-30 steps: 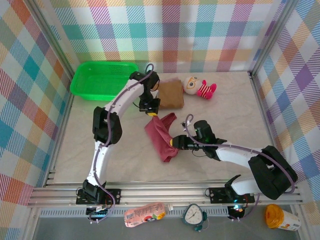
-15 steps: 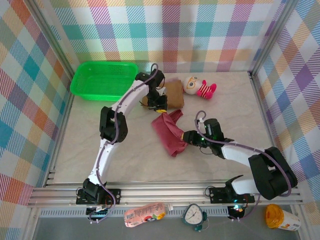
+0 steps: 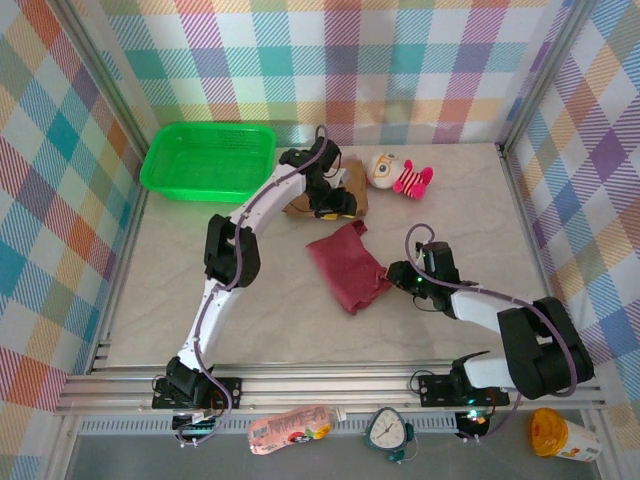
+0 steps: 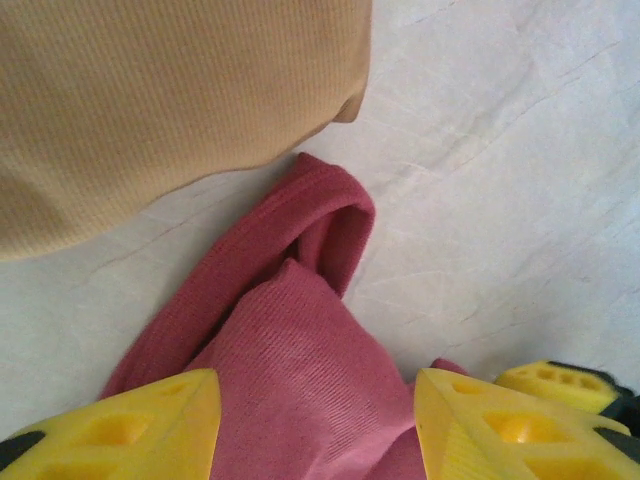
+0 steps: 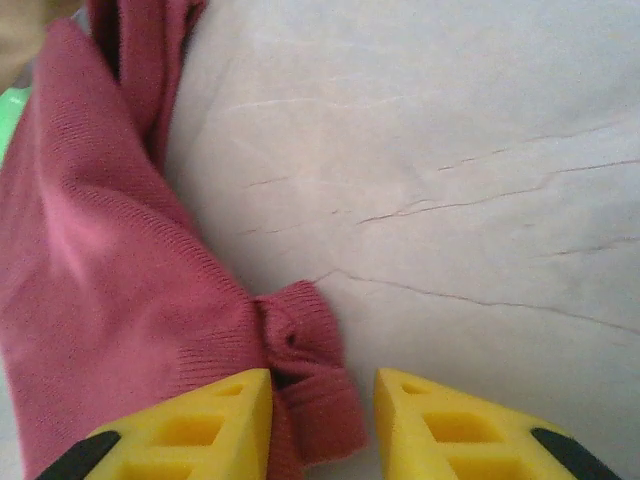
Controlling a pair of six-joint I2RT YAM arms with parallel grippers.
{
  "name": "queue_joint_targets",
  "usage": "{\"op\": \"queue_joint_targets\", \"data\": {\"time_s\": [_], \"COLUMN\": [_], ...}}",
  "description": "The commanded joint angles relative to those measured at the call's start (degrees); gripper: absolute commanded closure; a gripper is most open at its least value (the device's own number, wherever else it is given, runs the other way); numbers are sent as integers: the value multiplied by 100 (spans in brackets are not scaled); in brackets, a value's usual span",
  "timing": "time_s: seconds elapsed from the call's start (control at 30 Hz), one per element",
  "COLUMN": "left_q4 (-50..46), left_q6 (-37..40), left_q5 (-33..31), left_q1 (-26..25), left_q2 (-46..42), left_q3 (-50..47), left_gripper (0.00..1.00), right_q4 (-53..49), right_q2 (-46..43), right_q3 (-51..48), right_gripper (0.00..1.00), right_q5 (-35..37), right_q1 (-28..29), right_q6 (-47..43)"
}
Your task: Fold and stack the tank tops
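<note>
Hovers left gripper (image 4: 312, 405), jaws wide apart, over maroon tank top (image 3: 347, 268); straddles its bunched corner with right gripper (image 5: 322, 388), jaws parted

Pastel plaid cloth covers the back wall (image 3: 400, 60), the left wall (image 3: 50, 200) and the right wall (image 3: 590, 180), with pale metal posts (image 3: 537, 80) standing at the far corners. The table (image 3: 460, 210) has a cream, stone-like top crossed by thin dark veins (image 5: 430, 206). Silver aluminium rails (image 3: 330, 385) run along its near edge. Past them lies a grey strip (image 3: 120, 440), perhaps a lower shelf, though I cannot be sure. The light is soft and even, and the shadows are faint.
</note>
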Motion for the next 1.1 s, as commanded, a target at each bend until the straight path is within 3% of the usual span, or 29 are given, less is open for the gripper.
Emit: {"op": "queue_joint_targets", "data": {"time_s": [0.0,0.1,0.2,0.37,0.47,0.67,0.83,1.07], "left_q4": [-321,-271,-158,392,399,402,469,855], "left_q6": [446,666,832,875,914,745,455,-487], "left_q5": [-422,-705,-1001,-773,-640,-229,105,309], "left_q1": [-33,0,54,271,292,262,173,-160], "left_q2": [-746,-1091,-1263,-1292,-1065,-1085,-1587,-2533], "left_q3": [-663,-1558,-2151,-2843,-2836,-3184,-3969,-5210], "left_gripper": [46,46,46,46,46,50,54,54], "right_q4": [-418,-588,-987,-1040,-908,-906,-1329,-1920], "right_q2": [-317,-660,-1204,-1162,-667,81,402,817], "right_q3": [81,90,40,6,186,451,873,1432], "right_gripper": [63,49,43,33,33,38,54,53], "right_q5": [164,-192,-98,156,234,436,471,-179], "right_q1": [-87,-70,170,864,1132,1146,1018,643], "right_q6": [-184,-381,-371,-149,-122,-137,-669,-1594]}}
